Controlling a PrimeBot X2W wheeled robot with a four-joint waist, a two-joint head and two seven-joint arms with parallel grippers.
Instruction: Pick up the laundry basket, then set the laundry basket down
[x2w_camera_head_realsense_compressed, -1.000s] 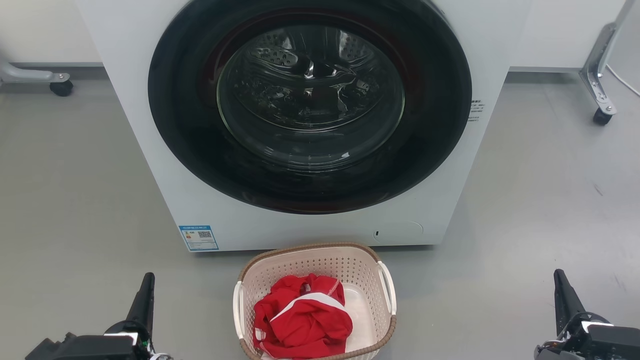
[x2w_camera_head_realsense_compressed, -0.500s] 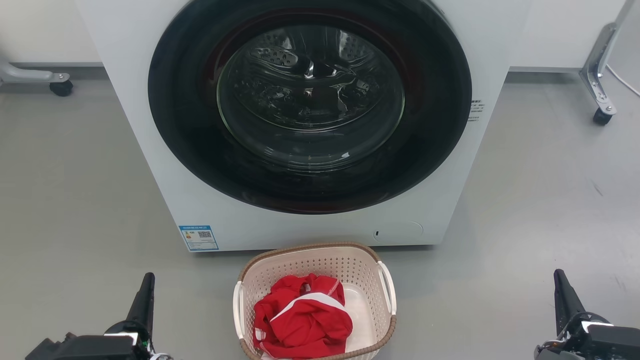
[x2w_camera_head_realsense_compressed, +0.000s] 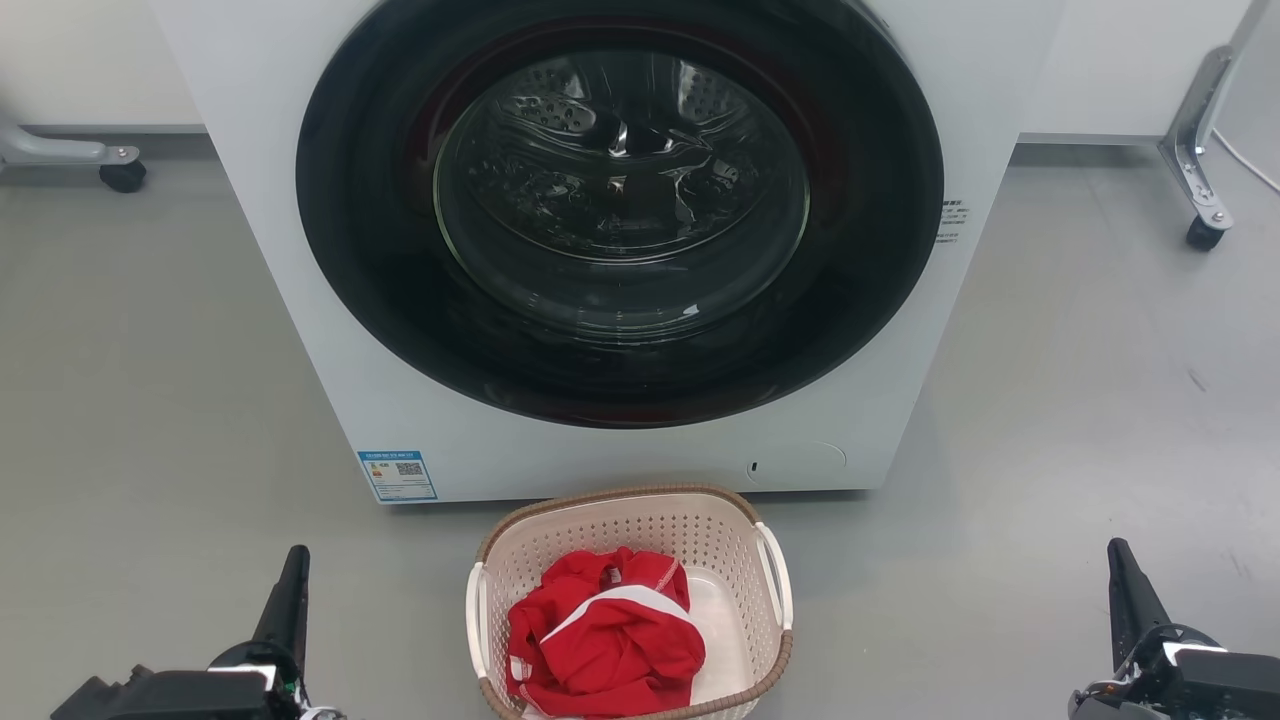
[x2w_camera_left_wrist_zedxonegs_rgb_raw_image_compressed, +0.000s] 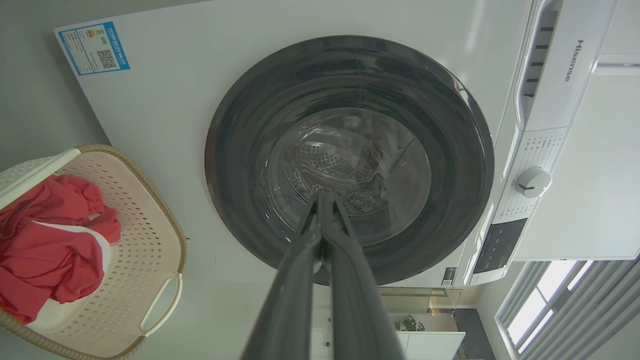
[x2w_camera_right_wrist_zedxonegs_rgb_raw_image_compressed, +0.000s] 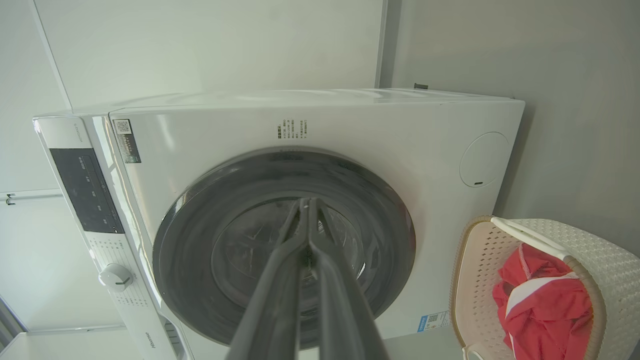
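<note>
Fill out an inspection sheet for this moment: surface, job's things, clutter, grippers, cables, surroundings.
Surface: grey floor, smooth, with faint scuffs at the right.
Job's things: laundry basket stands on the floor just in front of the washer, between the two grippers and touched by neither; a red and white garment lies inside.
Clutter: nothing seen.
Grippers: left gripper and right gripper both have fingers closed together, holding nothing, one on each side of the basket and apart from it.
Cables: thin pale cable on the floor at far right.
Surroundings: white front-loading washer, door shut; castered metal legs at left and right.
</note>
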